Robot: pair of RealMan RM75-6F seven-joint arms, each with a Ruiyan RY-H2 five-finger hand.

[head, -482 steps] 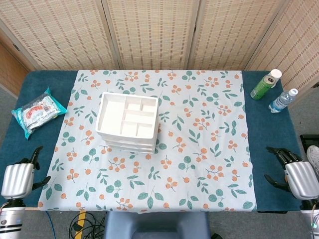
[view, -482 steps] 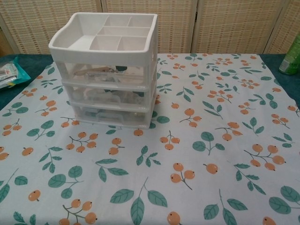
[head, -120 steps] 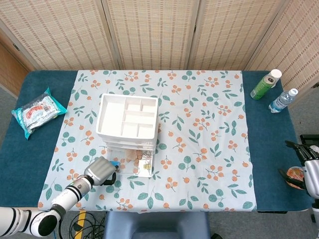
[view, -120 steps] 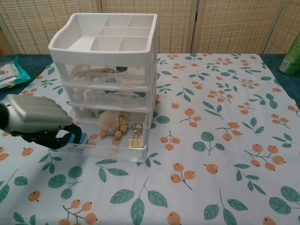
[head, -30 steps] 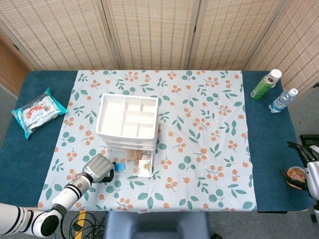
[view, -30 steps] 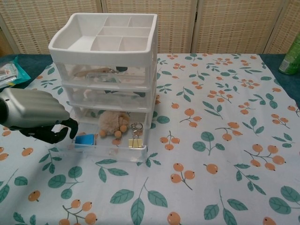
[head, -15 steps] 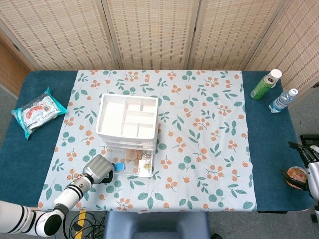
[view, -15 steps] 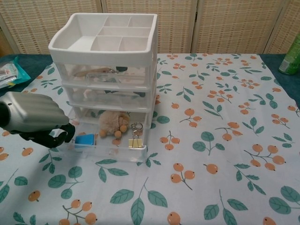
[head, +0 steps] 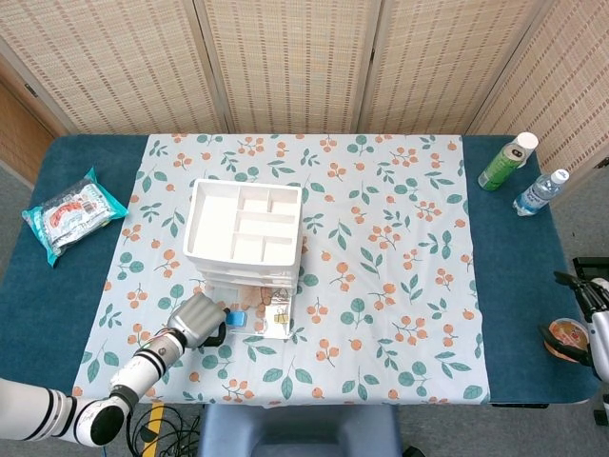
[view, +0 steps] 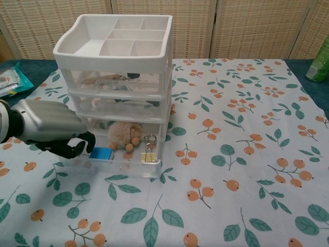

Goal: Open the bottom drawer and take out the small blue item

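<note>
Bottom drawer [view: 123, 165] (pulled open): small blue item [view: 101, 153] inside, left end, just beside left hand [view: 49, 131] fingers [view: 84, 142], which curl inward, holding nothing.

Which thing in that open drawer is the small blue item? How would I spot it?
Find the white drawer unit on the leaf-print cloth; its bottom drawer is pulled out. The small blue item lies at its left end, beside the robot's left hand. It is flat and bright blue, unlike the fuzzy tan plush and metal clip.
</note>
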